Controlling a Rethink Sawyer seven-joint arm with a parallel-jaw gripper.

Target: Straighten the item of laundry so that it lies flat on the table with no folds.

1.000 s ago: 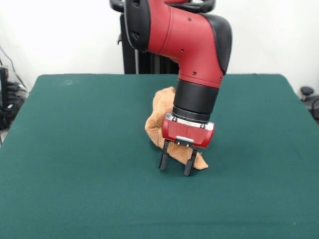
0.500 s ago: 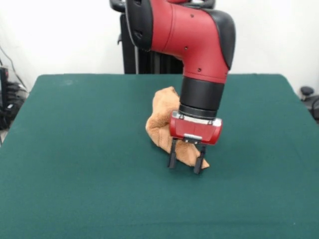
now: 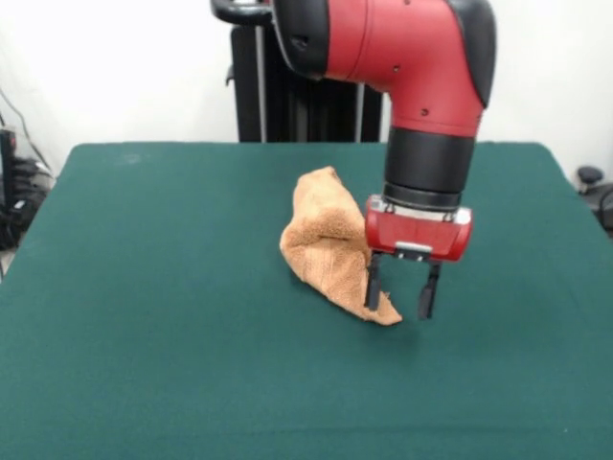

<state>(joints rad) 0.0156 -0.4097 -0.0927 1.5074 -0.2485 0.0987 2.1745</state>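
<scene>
The item of laundry (image 3: 328,244) is an orange-tan terry towel, crumpled into a folded heap near the middle of the green table (image 3: 144,316). One pointed corner of it reaches toward the front right. My gripper (image 3: 400,295) hangs over that corner, open, with one finger in front of the cloth and the other past the corner's tip. Nothing is held between the fingers.
The red and black arm comes down from the top right and covers part of the table behind the towel. A black pedestal column (image 3: 251,86) stands behind the table's far edge. Cables and dark gear (image 3: 14,192) sit off the left side.
The gripper has moved steadily to the right, from in front of the towel's lower part to its right-hand corner. The towel has kept its shape.
</scene>
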